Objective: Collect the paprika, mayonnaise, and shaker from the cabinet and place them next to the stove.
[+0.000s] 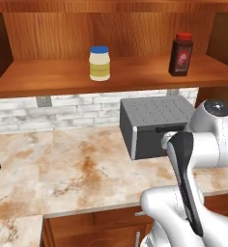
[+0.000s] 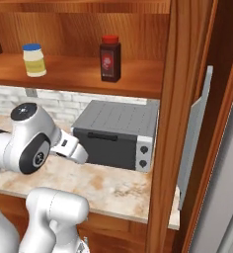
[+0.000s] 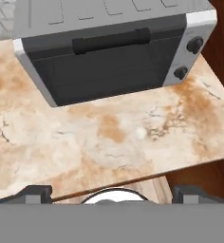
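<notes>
— Nearest to us, what do we have?

— Our gripper (image 3: 112, 193) hangs over the front edge of the marbled countertop (image 3: 109, 137), looking down at it. Its two dark fingertips (image 3: 35, 193) stand wide apart at the bottom corners of the hand view, with nothing between them.

— And beyond the front edge?

— A grey toaster oven (image 3: 109, 52) sits towards the back of the countertop, near its right end, door shut, a dark handle across the top of the door and two black knobs on its right side. From the left base view we see its ribbed top (image 1: 157, 113) just in front of the white brick backsplash (image 1: 48, 113); from the right base view it stands just beside the wooden side panel.

— Where are the task's things?

— Up in the cabinet (image 1: 111, 79), on its wide wooden shelf above the backsplash. The mayonnaise (image 1: 99, 63) stands upright near the middle of the shelf, blue lid on. The paprika (image 1: 180, 54) stands upright well apart from it, towards the shelf's right end, red lid on. In the right base view we see the same pair: mayonnaise (image 2: 34, 60) towards the left end, paprika (image 2: 110, 58) nearer the middle, both set back from the front edge.

— Is anything touching them?

— No, both jars stand free, well above our gripper.
</notes>
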Robot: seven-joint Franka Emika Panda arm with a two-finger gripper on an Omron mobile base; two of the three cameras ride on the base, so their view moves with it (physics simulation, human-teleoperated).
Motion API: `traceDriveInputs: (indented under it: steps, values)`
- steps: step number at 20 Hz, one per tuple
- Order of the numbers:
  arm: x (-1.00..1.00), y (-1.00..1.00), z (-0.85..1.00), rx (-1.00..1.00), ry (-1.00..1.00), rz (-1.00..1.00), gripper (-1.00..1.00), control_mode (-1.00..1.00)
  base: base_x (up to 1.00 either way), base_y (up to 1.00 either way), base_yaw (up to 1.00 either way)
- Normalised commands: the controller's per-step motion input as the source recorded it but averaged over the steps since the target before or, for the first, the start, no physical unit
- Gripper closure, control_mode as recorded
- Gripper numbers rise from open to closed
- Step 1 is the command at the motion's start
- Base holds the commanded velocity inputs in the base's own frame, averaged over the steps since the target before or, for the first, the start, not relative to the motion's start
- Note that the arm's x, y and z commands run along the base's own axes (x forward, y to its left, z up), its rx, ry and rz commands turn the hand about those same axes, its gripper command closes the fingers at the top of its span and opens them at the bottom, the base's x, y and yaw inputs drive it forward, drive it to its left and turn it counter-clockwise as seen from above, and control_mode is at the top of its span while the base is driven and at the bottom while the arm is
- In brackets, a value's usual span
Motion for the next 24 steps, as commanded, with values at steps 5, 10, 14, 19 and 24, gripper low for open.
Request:
traceDriveInputs:
  steps: [5, 10, 14, 19, 24]
  values:
    - [0.02, -0.01, 0.62, 0.00, -0.42, 0.09, -1.00, -1.00, 0.00, 0.00, 0.00]
    - [0.08, 0.01, 0.90, -0.04, -0.28, 0.00, -1.00, -1.00, 0.00, 0.00, 0.00]
    - [0.00, -0.04, 0.85, -0.03, -0.26, 0.00, -1.00, -1.00, 0.00, 0.00, 0.00]
    - [0.05, -0.05, 0.75, -0.01, -0.23, 0.00, -1.00, -1.00, 0.00, 0.00, 0.00]
    - [0.23, -0.01, 0.54, 0.00, -0.22, 0.00, -1.00, -1.00, 0.00, 0.00, 0.00]
